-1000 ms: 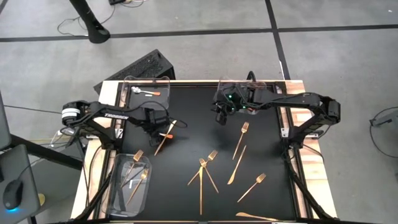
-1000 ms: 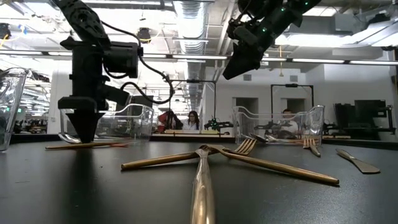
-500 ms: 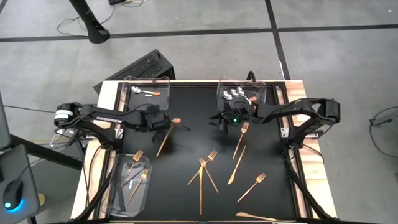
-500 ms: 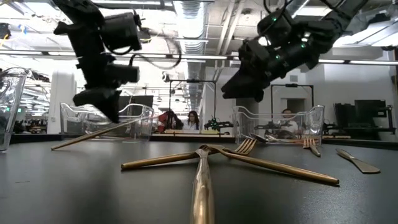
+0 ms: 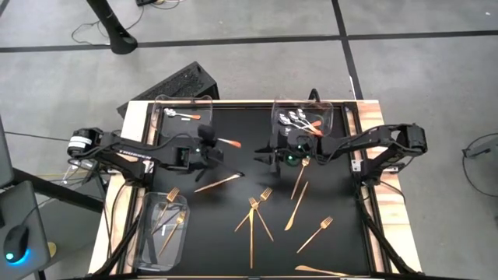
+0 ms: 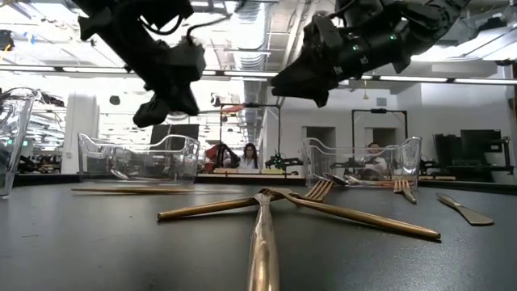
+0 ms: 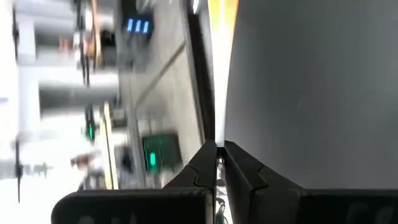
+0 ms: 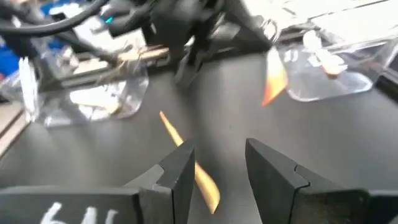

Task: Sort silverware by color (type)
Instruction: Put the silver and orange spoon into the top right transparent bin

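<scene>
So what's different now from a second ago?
The left tool has closed on the orange-handled spoon, lifted it off the mat and carried it toward the middle. The gold knife that lay beside it now lies flatter, swung round. The right tool moved away from the far-right tray, out over the mat, jaws open and empty. The other forks and knives stayed put.

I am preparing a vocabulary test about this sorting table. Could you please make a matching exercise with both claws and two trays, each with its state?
Things:
1. left claw
2. right claw
3. right tray
4. lower left tray

States:
A. holds gold forks
B. open, empty
C. shut on a spoon
D. holds several spoons

Pairs: 1-C, 2-B, 3-D, 4-A
</scene>
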`<action>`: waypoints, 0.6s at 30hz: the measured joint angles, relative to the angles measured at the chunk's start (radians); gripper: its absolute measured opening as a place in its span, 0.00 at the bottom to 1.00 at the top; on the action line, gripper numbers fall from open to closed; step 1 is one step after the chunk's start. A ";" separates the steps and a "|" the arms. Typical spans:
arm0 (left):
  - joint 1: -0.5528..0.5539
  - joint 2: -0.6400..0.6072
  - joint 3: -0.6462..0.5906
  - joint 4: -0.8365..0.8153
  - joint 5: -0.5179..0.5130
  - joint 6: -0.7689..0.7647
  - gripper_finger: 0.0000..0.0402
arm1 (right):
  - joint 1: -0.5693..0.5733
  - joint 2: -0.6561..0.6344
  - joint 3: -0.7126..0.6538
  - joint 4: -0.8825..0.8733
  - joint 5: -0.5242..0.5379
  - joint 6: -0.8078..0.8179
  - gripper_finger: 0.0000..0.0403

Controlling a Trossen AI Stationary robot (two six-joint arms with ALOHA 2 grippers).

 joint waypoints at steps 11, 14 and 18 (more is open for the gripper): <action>-0.022 0.019 0.001 0.272 0.306 0.327 0.00 | -0.023 0.000 0.005 0.047 0.019 0.067 0.41; -0.025 0.069 0.002 0.357 0.335 0.438 0.00 | -0.028 0.000 0.014 0.046 -0.018 0.120 0.41; -0.027 0.160 0.010 0.407 0.355 0.618 0.00 | -0.015 0.000 0.026 -0.008 -0.023 0.148 0.41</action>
